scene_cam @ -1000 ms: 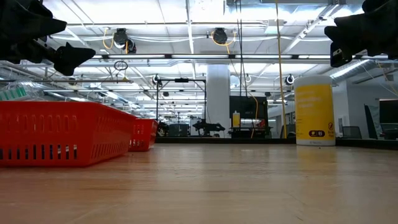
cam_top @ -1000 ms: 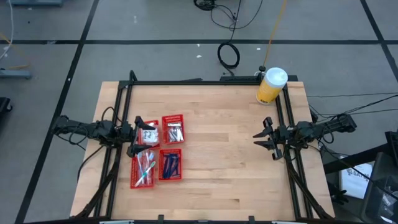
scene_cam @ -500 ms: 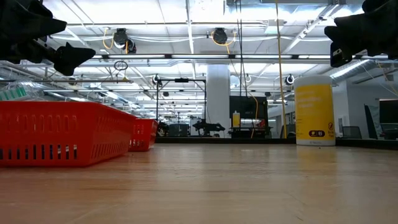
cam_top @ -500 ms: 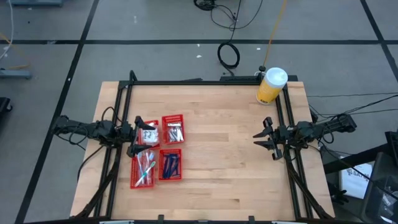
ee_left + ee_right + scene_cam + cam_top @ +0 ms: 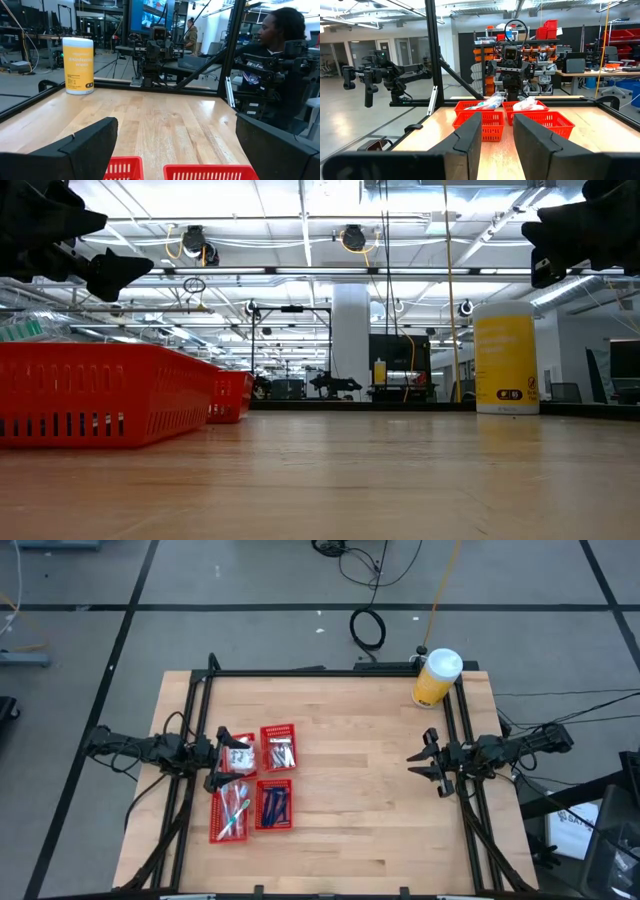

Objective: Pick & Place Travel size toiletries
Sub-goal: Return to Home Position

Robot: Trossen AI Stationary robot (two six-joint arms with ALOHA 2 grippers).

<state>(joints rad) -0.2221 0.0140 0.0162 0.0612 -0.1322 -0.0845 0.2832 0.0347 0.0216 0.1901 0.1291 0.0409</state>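
The razors [image 5: 276, 802], toothbrushes [image 5: 233, 808], tubes [image 5: 280, 753] and packets [image 5: 237, 754] lie in four red baskets [image 5: 279, 729] on the left part of the bench [image 5: 360, 800]. The left end effector [image 5: 215, 760] hovers just beside them, fingers spread, holding nothing. The right end effector [image 5: 425, 762], fingers apart and also empty, is well apart at the right edge.

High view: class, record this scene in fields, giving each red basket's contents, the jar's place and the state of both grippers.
Upper-left basket: white packets
Upper-right basket: silver tubes
Lower-left basket: toothbrushes
Lower-right basket: blue razors
Yellow jar: upper-right corner of the table
Left gripper: open, empty, raised by the left baskets
Right gripper: narrowly open, empty, near the table's right edge
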